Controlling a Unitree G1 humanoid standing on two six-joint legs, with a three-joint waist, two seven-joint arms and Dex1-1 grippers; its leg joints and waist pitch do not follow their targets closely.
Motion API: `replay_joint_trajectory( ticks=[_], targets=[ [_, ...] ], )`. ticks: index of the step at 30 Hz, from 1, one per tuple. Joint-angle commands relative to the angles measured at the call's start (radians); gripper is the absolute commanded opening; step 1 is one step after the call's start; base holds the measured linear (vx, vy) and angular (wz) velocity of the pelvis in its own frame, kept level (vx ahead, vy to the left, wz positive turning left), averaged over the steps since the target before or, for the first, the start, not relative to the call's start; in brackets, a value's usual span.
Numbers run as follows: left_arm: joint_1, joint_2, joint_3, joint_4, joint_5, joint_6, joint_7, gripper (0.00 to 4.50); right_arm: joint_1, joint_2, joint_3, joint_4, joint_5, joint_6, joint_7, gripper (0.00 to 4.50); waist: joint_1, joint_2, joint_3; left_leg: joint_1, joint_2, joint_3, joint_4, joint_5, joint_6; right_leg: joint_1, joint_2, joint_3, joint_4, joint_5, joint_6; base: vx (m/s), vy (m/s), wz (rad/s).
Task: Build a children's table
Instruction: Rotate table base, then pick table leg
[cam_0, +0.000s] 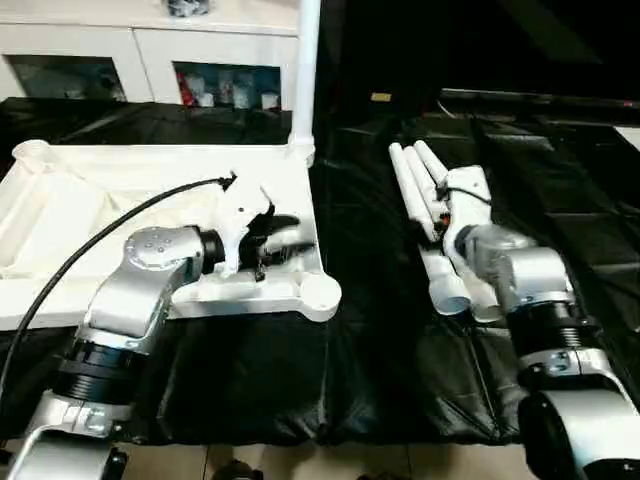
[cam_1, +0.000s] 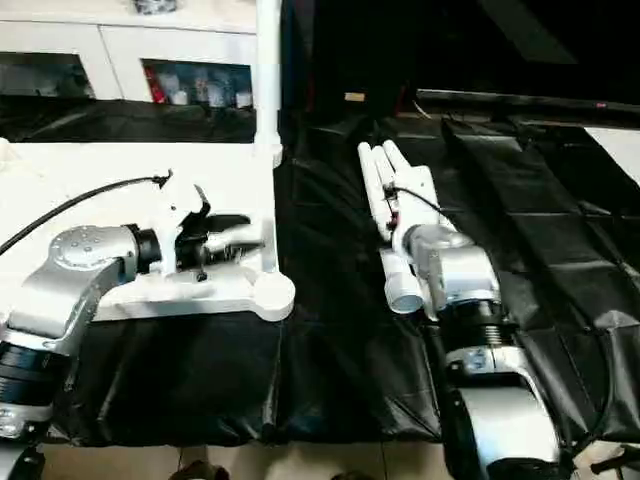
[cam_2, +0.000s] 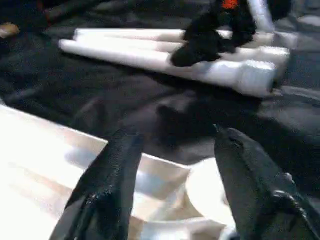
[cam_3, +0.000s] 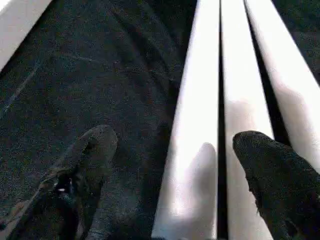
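Head views: one tabletop (cam_0: 60, 210) lying left, underside up, one leg (cam_0: 305, 70) standing in its far socket; three legs (cam_0: 415, 190) lying right. Left gripper (cam_2: 172, 175) hovering spread above tabletop; right gripper (cam_3: 175, 170) gaping over legs.

The tabletop (cam_0: 150, 215) is laid underside up on the left part of the sheet-covered worktop (cam_0: 370, 330). 1 leg (cam_0: 305, 75) is stood upright in the tabletop's far right corner socket (cam_0: 300, 150). The near right corner socket (cam_0: 320, 292) is found at the tabletop's near edge. 3 loose legs (cam_0: 425, 205) are laid side by side on the worktop, to the right of the tabletop and well apart from it, their length running from near to far. The left tool (cam_0: 272, 235) is placed above the tabletop's right end, near the near right socket. The right tool (cam_3: 170, 165) is set over the loose legs, 1 finger (cam_3: 90, 155) on the worktop side, the other finger (cam_3: 272, 170) above the legs. A cabinet (cam_0: 150, 55) is seen behind the worktop, beyond the tabletop.
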Motion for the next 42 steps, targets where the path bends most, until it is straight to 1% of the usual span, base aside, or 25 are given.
replay_joint_trajectory(
  ticks=[1,3,4,5,6,8,9,10,12,14,17,19,20,22,24,25,29,31,34,35,37,38,39,41,42],
  targets=[
    [-0.002,0.009,-0.017,-0.036,-0.033,0.036,-0.043,2.98,-0.01,-0.002,0.001,0.012,0.0,0.022,-0.008,4.5,0.001,0.009,-0.078,0.023,0.032,-0.017,-0.064,-0.186,-0.05,0.046,-0.063,0.05,-0.062,-0.159,-0.18,0.0,0.0,0.0],
    [-0.002,0.01,-0.017,-0.039,-0.036,0.039,-0.045,3.09,-0.011,-0.001,0.0,0.014,0.001,0.024,-0.008,4.5,0.001,0.009,-0.076,0.022,0.033,-0.017,-0.064,-0.192,-0.051,0.047,-0.064,0.051,-0.063,-0.154,-0.184,0.0,0.0,0.0],
    [-0.004,0.014,-0.024,-0.038,-0.033,0.04,-0.046,3.21,-0.021,-0.003,0.009,0.038,-0.006,0.021,-0.01,4.5,0.001,0.014,-0.076,0.022,0.033,-0.019,-0.064,-0.198,-0.054,0.047,-0.064,0.05,-0.063,-0.161,-0.183,0.0,0.0,0.0],
    [-0.004,0.014,-0.024,-0.038,-0.033,0.04,-0.046,3.21,-0.021,-0.003,0.009,0.038,-0.006,0.021,-0.01,4.5,0.001,0.014,-0.076,0.022,0.033,-0.019,-0.064,-0.198,-0.054,0.047,-0.064,0.05,-0.063,-0.161,-0.183,0.0,0.0,0.0],
    [-0.007,0.031,-0.048,-0.038,-0.025,0.045,-0.072,3.46,-0.036,-0.008,0.032,0.071,-0.018,0.028,0.007,4.5,0.0,0.01,-0.076,0.022,0.032,-0.019,-0.065,-0.209,-0.059,0.048,-0.064,0.05,-0.065,-0.184,-0.178,0.0,0.0,0.0],
    [-0.008,0.044,-0.067,-0.038,-0.017,0.035,-0.093,3.51,-0.05,-0.013,0.055,0.103,-0.035,0.052,0.012,4.5,0.0,0.007,-0.075,0.023,0.032,-0.02,-0.066,-0.214,-0.058,0.047,-0.065,0.05,-0.067,-0.209,-0.171,0.0,0.0,0.0],
    [-0.009,0.046,-0.07,-0.037,-0.013,0.032,-0.093,3.58,-0.052,-0.014,0.057,0.109,-0.038,0.051,0.012,4.5,0.0,0.009,-0.074,0.022,0.032,-0.019,-0.065,-0.211,-0.06,0.047,-0.065,0.051,-0.067,-0.205,-0.171,0.0,0.0,0.0],
    [-0.013,0.049,-0.076,-0.032,-0.005,0.025,-0.094,3.58,-0.057,-0.014,0.059,0.122,-0.039,0.05,0.015,4.5,-0.001,0.003,-0.075,0.021,0.033,-0.018,-0.065,-0.209,-0.059,0.048,-0.065,0.051,-0.067,-0.202,-0.17,0.0,0.0,0.0],
    [-0.025,0.052,-0.081,-0.022,0.002,0.021,-0.094,3.58,-0.067,-0.013,0.053,0.146,-0.029,0.052,0.031,4.5,0.001,0.007,-0.076,0.021,0.034,-0.018,-0.064,-0.195,-0.057,0.048,-0.066,0.051,-0.064,-0.181,-0.174,0.0,0.0,0.0],
    [-0.037,0.054,-0.079,-0.018,-0.002,0.034,-0.097,3.58,-0.081,-0.017,0.058,0.171,-0.03,0.065,0.044,4.5,0.0,-0.001,-0.077,0.02,0.033,-0.018,-0.064,-0.186,-0.055,0.05,-0.065,0.051,-0.062,-0.17,-0.178,0.0,0.0,0.0],
    [-0.058,0.06,-0.077,-0.009,-0.015,0.066,-0.103,3.58,-0.116,-0.021,0.06,0.24,-0.02,0.094,0.071,4.5,0.003,0.001,-0.076,0.02,0.033,-0.016,-0.062,-0.178,-0.05,0.05,-0.067,0.051,-0.061,-0.171,-0.185,0.0,0.0,0.0],
    [-0.065,0.064,-0.083,-0.009,-0.014,0.07,-0.105,3.58,-0.132,-0.019,0.043,0.274,-0.003,0.098,0.078,4.5,0.003,-0.006,-0.076,0.018,0.034,-0.016,-0.062,-0.169,-0.048,0.051,-0.067,0.051,-0.06,-0.167,-0.186,0.0,0.0,0.0],
    [-0.072,0.065,-0.085,-0.007,-0.015,0.071,-0.105,3.58,-0.146,-0.019,0.029,0.301,0.008,0.099,0.078,4.5,0.005,-0.006,-0.078,0.018,0.034,-0.017,-0.061,-0.161,-0.045,0.052,-0.069,0.051,-0.057,-0.164,-0.187,0.0,0.0,0.0],
    [-0.088,0.066,-0.093,0.001,-0.009,0.081,-0.106,3.61,-0.171,-0.023,0.009,0.359,0.019,0.093,0.073,4.33,0.005,-0.004,-0.076,0.018,0.035,-0.016,-0.061,-0.158,-0.046,0.05,-0.068,0.05,-0.057,-0.164,-0.192,0.0,0.0,0.0],
    [-0.1,0.075,-0.113,0.01,-0.013,0.096,-0.142,3.63,-0.184,-0.027,0.001,0.405,0.02,0.08,0.077,4.13,0.006,-0.008,-0.076,0.019,0.033,-0.015,-0.06,-0.158,-0.047,0.05,-0.068,0.05,-0.057,-0.171,-0.192,0.0,0.0,0.0],
    [-0.103,0.077,-0.118,0.012,-0.014,0.097,-0.151,3.63,-0.19,-0.028,0.0,0.422,0.02,0.076,0.08,3.96,0.008,-0.007,-0.076,0.018,0.034,-0.015,-0.06,-0.156,-0.047,0.051,-0.069,0.049,-0.057,-0.171,-0.192,0.0,0.0,0.0],
    [-0.114,0.078,-0.135,0.034,0.009,0.066,-0.153,3.63,-0.2,-0.035,0.009,0.458,0.009,0.054,0.086,3.76,0.01,-0.006,-0.076,0.018,0.035,-0.015,-0.06,-0.162,-0.051,0.05,-0.069,0.049,-0.057,-0.175,-0.188,0.0,0.0,0.0],
    [-0.119,0.076,-0.139,0.044,0.014,0.06,-0.149,3.9,-0.205,-0.038,0.009,0.474,0.009,0.045,0.086,3.44,0.01,-0.007,-0.076,0.017,0.035,-0.015,-0.06,-0.167,-0.052,0.051,-0.07,0.049,-0.058,-0.183,-0.185,0.0,0.0,0.0],
    [-0.133,0.067,-0.136,0.067,0.022,0.046,-0.129,4.01,-0.215,-0.041,-0.007,0.509,0.013,0.026,0.078,3.36,0.01,-0.001,-0.076,0.019,0.035,-0.016,-0.06,-0.181,-0.058,0.048,-0.07,0.049,-0.059,-0.193,-0.187,0.0,0.0,0.0],
    [-0.139,0.06,-0.131,0.078,0.024,0.037,-0.116,4.24,-0.218,-0.041,-0.024,0.529,0.021,0.014,0.066,3.1,0.011,-0.003,-0.076,0.018,0.035,-0.016,-0.06,-0.183,-0.058,0.049,-0.07,0.05,-0.059,-0.189,-0.187,0.0,0.0,0.0],
    [-0.145,0.043,-0.114,0.091,0.015,0.042,-0.095,4.42,-0.218,-0.042,-0.033,0.537,0.026,0.005,0.06,2.95,0.011,-0.005,-0.076,0.019,0.034,-0.016,-0.059,-0.189,-0.059,0.048,-0.07,0.049,-0.06,-0.194,-0.19,0.0,0.0,0.0],
    [-0.153,0.025,-0.096,0.107,0.008,0.05,-0.066,4.42,-0.217,-0.043,-0.049,0.542,0.037,-0.002,0.052,2.95,0.011,-0.005,-0.076,0.016,0.034,-0.016,-0.059,-0.189,-0.057,0.051,-0.071,0.05,-0.06,-0.199,-0.189,0.0,0.0,0.0],
    [-0.164,0.006,-0.081,0.128,0.008,0.06,-0.028,4.49,-0.212,-0.045,-0.056,0.543,0.042,-0.017,0.049,2.81,0.012,-0.003,-0.077,0.019,0.034,-0.016,-0.058,-0.19,-0.058,0.05,-0.07,0.05,-0.06,-0.195,-0.189,0.0,0.0,0.0],
    [-0.169,-0.003,-0.075,0.139,0.008,0.06,-0.013,4.5,-0.207,-0.046,-0.059,0.541,0.044,-0.029,0.05,2.62,0.013,-0.006,-0.078,0.017,0.033,-0.017,-0.058,-0.188,-0.055,0.051,-0.07,0.048,-0.06,-0.194,-0.187,0.0,0.0,0.0],
    [-0.171,-0.01,-0.068,0.145,0.002,0.067,-0.009,4.5,-0.203,-0.046,-0.063,0.538,0.048,-0.044,0.051,2.55,0.013,-0.003,-0.078,0.017,0.033,-0.016,-0.057,-0.188,-0.052,0.05,-0.07,0.049,-0.061,-0.192,-0.187,0.0,0.0,0.0]
  ],
)
